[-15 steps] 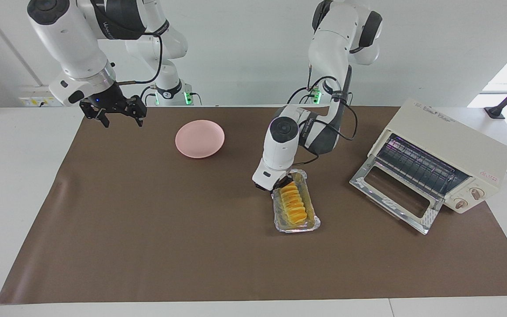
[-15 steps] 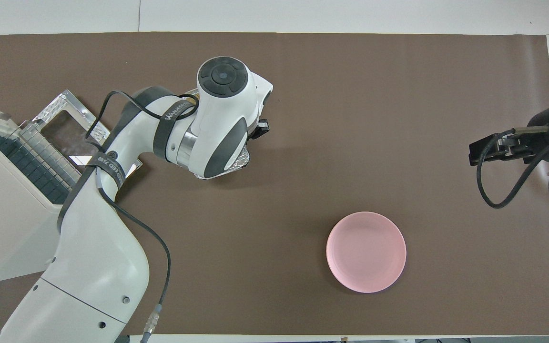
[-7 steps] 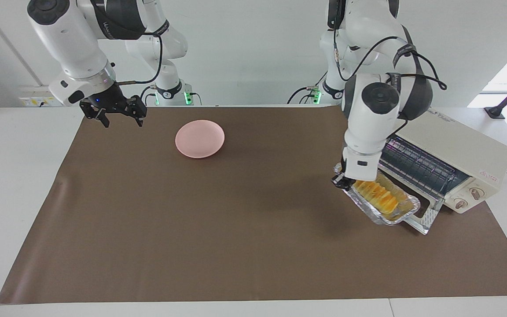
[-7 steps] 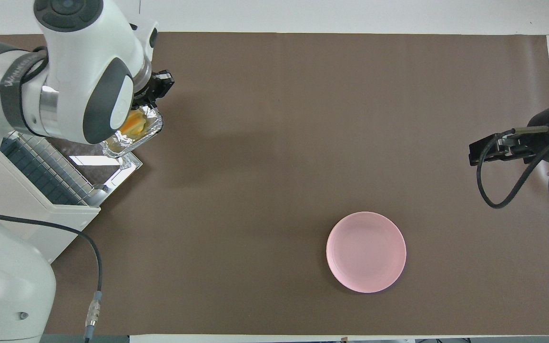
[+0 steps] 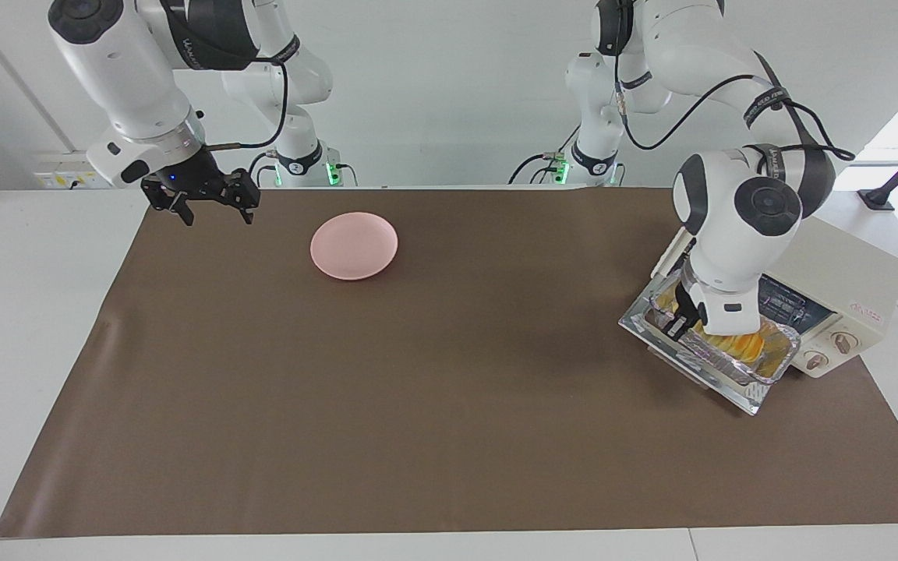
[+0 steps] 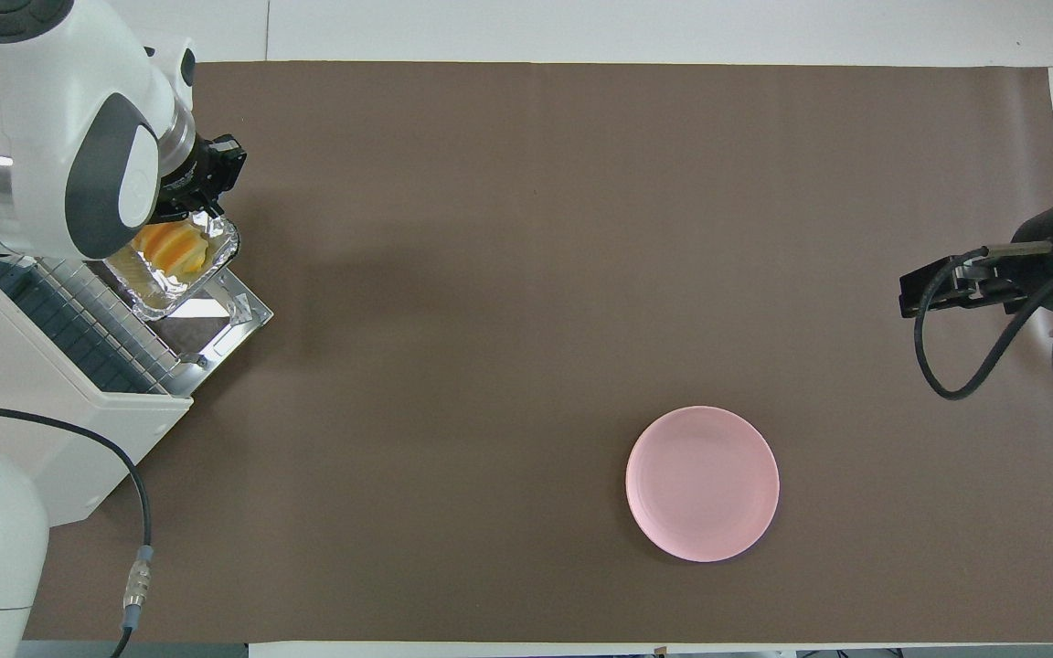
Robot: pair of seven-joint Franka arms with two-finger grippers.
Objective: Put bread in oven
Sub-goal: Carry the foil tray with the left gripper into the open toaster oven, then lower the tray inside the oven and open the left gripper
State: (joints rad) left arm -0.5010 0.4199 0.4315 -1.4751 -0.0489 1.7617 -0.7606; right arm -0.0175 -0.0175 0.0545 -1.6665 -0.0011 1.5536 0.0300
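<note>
Left pincer (image 5: 681, 321) clamps foil tray (image 5: 730, 360) rim over the oven (image 5: 839, 273) door; bread (image 5: 741, 343) sits in the tray just beside it. Right pincer (image 5: 201, 204) waits, fingers apart, holding nothing.

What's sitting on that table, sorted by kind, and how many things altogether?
Bread: 1
Foil tray: 1, held by the left tool over the oven door
Oven: 1
Pink plate: 1
Total: 4
</note>
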